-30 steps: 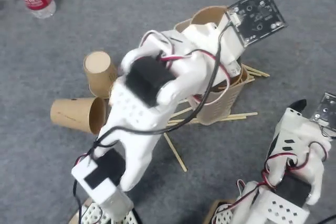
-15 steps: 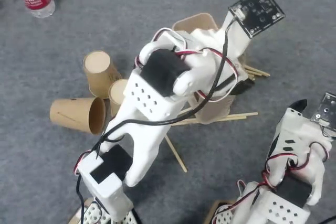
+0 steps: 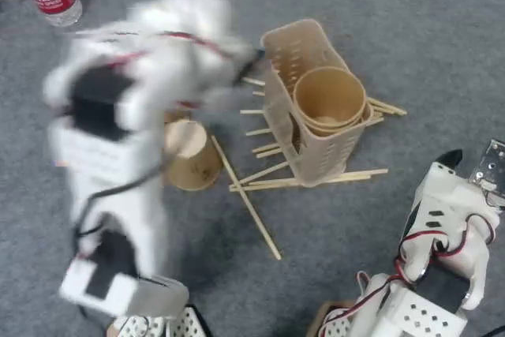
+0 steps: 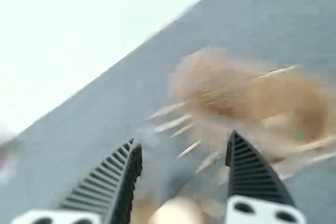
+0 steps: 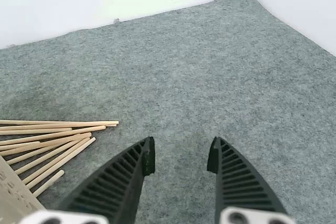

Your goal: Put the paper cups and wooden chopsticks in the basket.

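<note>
– Left gripper first, high view?
– Can't make out its jaws from up here. Left arm stands over the left part of the mat, above a paper cup lying on its side. Basket upright with a nested cup inside. Chopsticks lie loose on the mat, several touching the basket's base.
– Risk?
– A low sweep of that arm could scatter the sticks or tip the basket and spill the nested cup.
– Left wrist view?
– Left gripper spread wide, holding nothing; basket beyond its tips. Closing hard on the lying cup might crush it or roll it away.
– Right wrist view?
– Right gripper parted, empty, over bare mat, with chopsticks near it. Thin sticks lying flat: a pinch may slip off, or catch several at once.
</note>
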Controlling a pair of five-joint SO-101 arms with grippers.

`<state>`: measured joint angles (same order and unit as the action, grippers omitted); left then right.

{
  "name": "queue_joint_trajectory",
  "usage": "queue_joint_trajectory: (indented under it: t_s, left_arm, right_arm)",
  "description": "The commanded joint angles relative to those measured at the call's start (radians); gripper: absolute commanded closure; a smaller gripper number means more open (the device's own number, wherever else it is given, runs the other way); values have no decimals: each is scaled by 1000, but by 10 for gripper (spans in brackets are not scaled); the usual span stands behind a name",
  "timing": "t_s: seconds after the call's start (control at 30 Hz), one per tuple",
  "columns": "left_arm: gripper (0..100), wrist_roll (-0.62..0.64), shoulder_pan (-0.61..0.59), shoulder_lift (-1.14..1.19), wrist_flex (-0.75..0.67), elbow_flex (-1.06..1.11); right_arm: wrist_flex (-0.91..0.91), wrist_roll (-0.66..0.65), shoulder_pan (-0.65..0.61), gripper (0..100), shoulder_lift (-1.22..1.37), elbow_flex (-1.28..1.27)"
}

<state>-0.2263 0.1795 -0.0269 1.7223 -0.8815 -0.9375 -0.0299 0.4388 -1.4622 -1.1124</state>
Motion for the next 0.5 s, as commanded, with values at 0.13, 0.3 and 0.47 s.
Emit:
queue_joint_trajectory:
  t_s: [0.13, 0.3, 0.47]
  left_arm:
    - [750, -399, -508, -201, -129, 644]
    - [749, -399, -586, -219, -569, 998]
    - [746, -351, -529, -218, -902, 1228]
  right_arm:
    - [-13, 2, -94, 828, -2, 5]
    - [-16, 2, -96, 827, -2, 5]
    - [-16, 2, -96, 827, -2, 3]
